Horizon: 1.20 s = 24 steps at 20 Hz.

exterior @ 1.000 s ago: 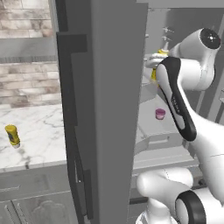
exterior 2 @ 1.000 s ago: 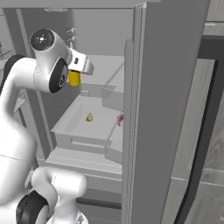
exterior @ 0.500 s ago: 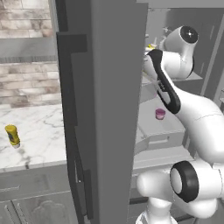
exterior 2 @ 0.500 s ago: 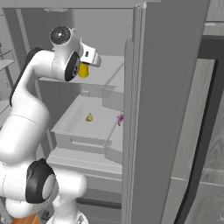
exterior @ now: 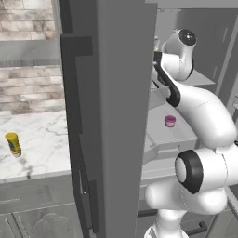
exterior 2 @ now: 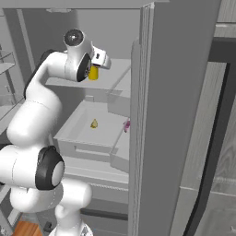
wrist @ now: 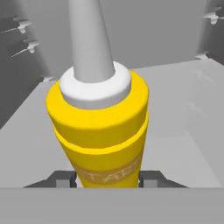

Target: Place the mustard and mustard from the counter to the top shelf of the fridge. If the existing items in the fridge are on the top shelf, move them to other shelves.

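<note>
Across both base views stands the tall dark grey fridge (exterior: pixel 116 116) with its long door swung open, baring a pale grey interior of shelves and drawers. Beside it, in the left base view, runs the white marble counter (exterior: pixel 42 144) with grey veins over pale grey panelled cabinets. Up inside the fridge lies the top shelf (exterior 2: pixel 110 76), a flat pale grey panel, with a lower grey shelf (exterior 2: pixel 92 133) beneath it. Reaching in at the height of the top shelf, the white arm carries its two-finger gripper (wrist: pixel 108 179), whose dark tips press on either side of the tall slim yellow squeeze bottle (wrist: pixel 100 131) with a pale pointed nozzle; the bottle shows over the top shelf, though whether its base touches the panel cannot be told. Well apart from it, the shorter darker-yellow bottle (exterior: pixel 13 144) with a dark label stands upright on the counter. On the lower shelf sit the small magenta-pink cup (exterior: pixel 170 121) and, a little apart from it, the tiny yellow wedge (exterior 2: pixel 94 123).
</note>
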{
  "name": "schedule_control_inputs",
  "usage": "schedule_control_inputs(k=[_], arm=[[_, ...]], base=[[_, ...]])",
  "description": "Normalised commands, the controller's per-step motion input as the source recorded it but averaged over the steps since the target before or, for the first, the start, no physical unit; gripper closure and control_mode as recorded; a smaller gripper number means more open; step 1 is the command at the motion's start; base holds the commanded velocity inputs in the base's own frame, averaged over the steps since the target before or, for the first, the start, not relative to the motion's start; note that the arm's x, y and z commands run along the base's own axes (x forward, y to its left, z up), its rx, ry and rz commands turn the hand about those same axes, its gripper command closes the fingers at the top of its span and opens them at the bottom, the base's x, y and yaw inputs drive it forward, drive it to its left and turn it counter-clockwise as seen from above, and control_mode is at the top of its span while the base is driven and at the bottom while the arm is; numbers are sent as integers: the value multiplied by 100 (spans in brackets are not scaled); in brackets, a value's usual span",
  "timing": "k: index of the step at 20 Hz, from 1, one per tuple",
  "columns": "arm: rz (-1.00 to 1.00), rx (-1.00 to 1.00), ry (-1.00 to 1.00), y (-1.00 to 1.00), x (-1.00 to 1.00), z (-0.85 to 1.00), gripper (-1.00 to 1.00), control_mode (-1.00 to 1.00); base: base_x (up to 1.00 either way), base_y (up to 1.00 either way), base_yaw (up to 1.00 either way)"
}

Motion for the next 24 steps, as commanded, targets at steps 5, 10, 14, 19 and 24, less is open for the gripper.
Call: schedule_control_inputs(k=[5,10,14,19,24], arm=[[0,-2,3,0,20,-47,100,-100],[0,-3,0,0,9,-39,100,-100],[0,0,0,0,4,-8,-100,-100],[0,0,0,0,0,0,-100,-100],[0,0,-2,0,0,0,-100,-100]], base=[[0,0,0],[0,0,0],[0,0,0],[0,0,0],[0,0,0]])
